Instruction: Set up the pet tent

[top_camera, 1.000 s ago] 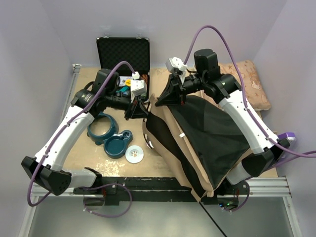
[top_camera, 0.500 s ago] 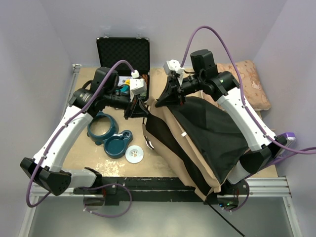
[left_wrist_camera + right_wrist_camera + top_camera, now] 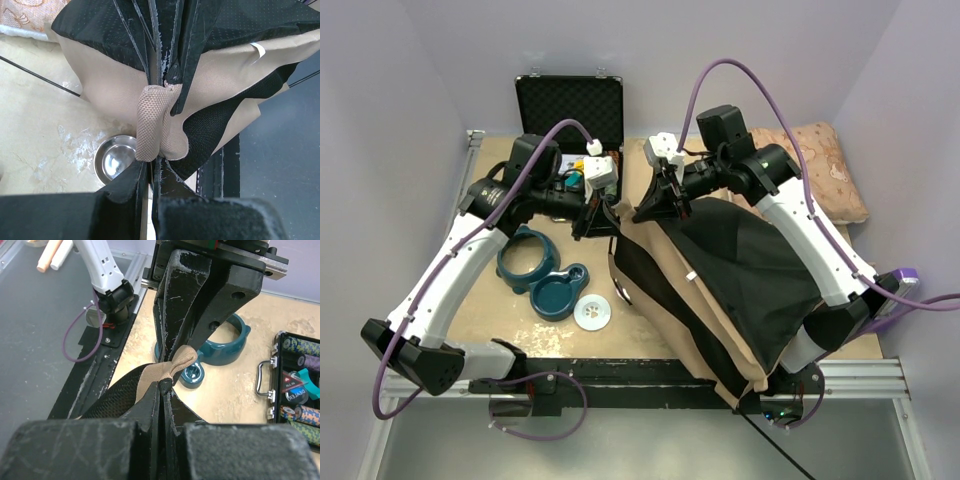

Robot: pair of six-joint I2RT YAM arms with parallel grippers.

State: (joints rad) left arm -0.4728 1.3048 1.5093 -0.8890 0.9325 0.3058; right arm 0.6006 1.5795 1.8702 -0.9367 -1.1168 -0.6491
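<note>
The pet tent is a tan canvas teepee with black lining, lying collapsed across the right half of the table, its top toward the middle. My left gripper is shut on the tan fabric at the tent's top corner; the left wrist view shows the folded tan canvas pinched at my jaws, with my right gripper's black fingers above it. My right gripper is shut on the same tan top fold, facing the left gripper's fingers closely. The pom-pom is hidden.
An open black case with small items stands at the back. A teal double pet bowl stand and a white disc lie left of the tent. A beige patterned pillow lies at the back right. A steel bowl shows under the left gripper.
My right gripper has moved down slightly and turned a little. The tent's lower edge still reaches the front rail. The left arm has barely moved.
</note>
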